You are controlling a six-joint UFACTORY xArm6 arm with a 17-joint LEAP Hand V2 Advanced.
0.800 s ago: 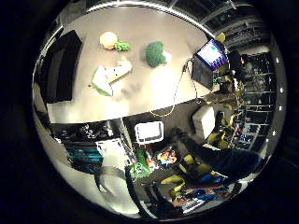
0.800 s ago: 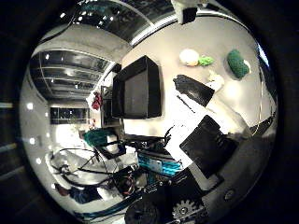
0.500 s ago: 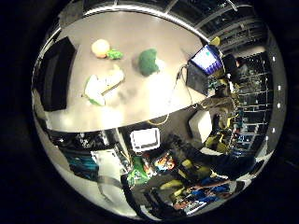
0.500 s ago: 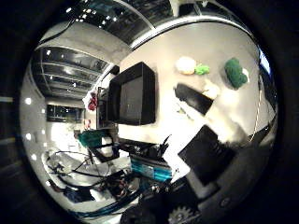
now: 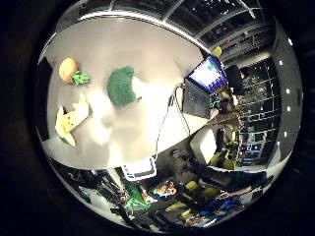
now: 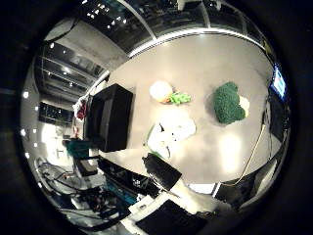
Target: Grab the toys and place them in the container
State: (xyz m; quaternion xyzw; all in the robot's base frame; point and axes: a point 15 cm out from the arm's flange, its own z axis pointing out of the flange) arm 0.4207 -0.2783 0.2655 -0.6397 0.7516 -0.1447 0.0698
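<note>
My robot hand is above the worktop with three toys and a black container; its state I cannot tell.

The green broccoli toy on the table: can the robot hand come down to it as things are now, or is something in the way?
Probably yes. The broccoli toy lies alone on the bare table, apart from the orange toy and the pale flat toy. Nothing covers it.
</note>
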